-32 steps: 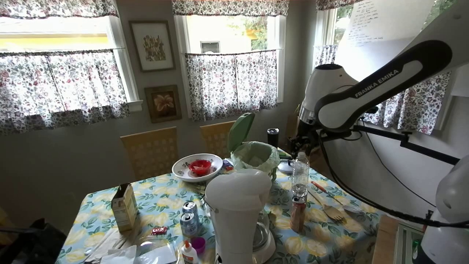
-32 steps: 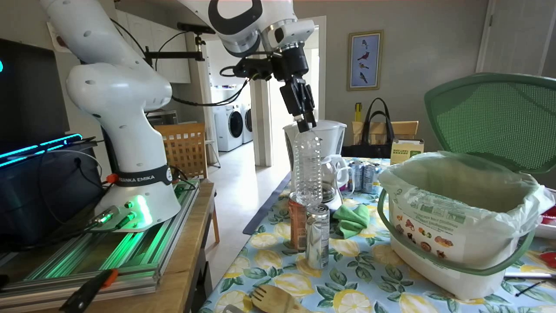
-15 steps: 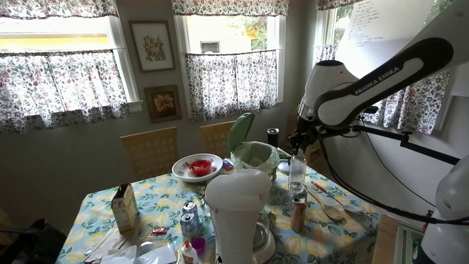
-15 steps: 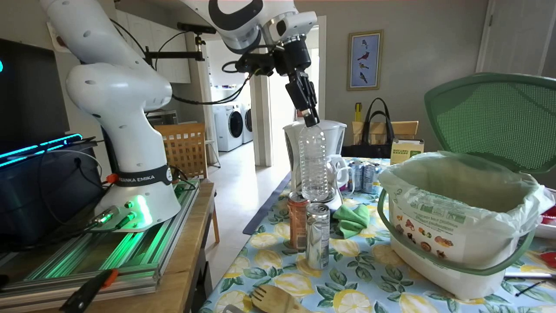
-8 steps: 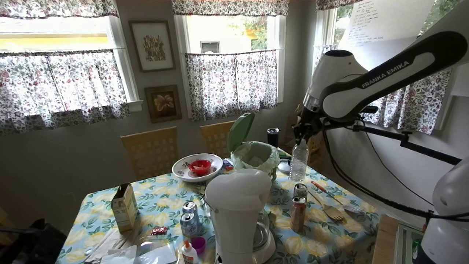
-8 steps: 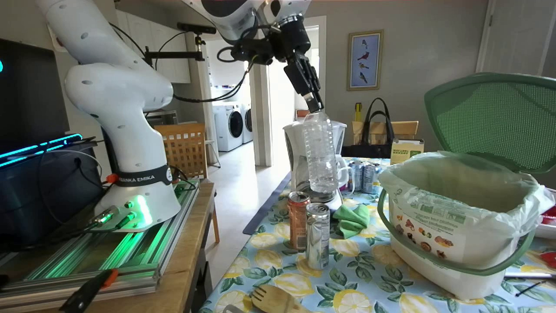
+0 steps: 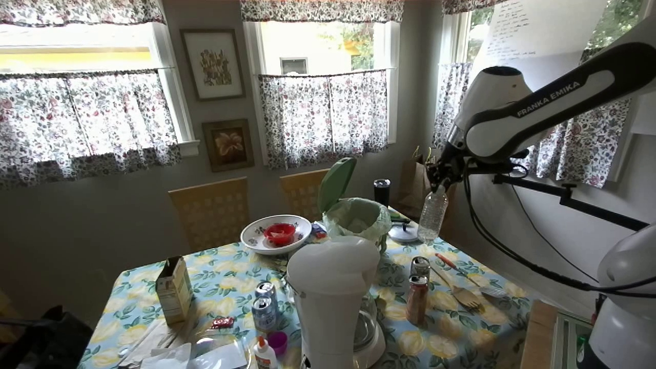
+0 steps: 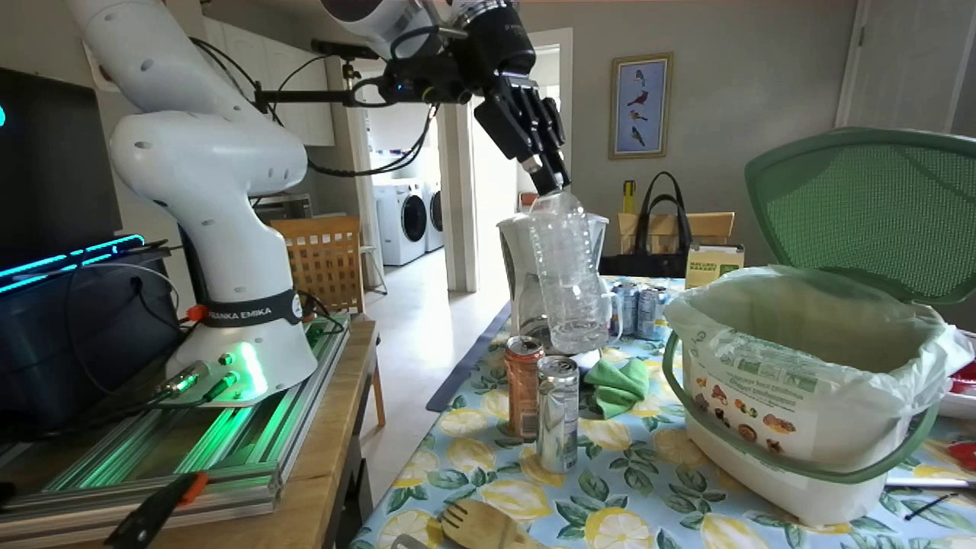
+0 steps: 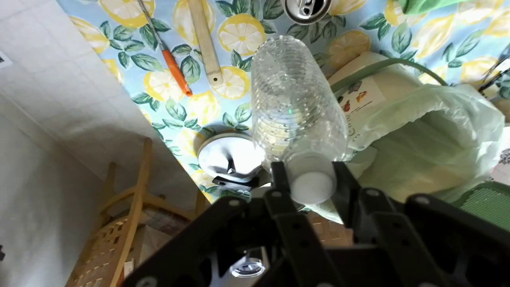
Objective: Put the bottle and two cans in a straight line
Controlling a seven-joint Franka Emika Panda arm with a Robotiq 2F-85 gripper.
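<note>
Our gripper [image 9: 308, 179] clamps the bottle [image 8: 568, 274] aloft, likely mid-placement; we must next lower it, aligned with the silver can [image 8: 558, 418] and orange can [image 8: 524, 390].

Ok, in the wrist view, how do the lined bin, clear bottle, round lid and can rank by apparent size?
Largest to smallest:
1. Lined bin
2. Clear bottle, nearest the camera, so exaggerated
3. Round lid
4. Can, cropped by the top edge
</note>
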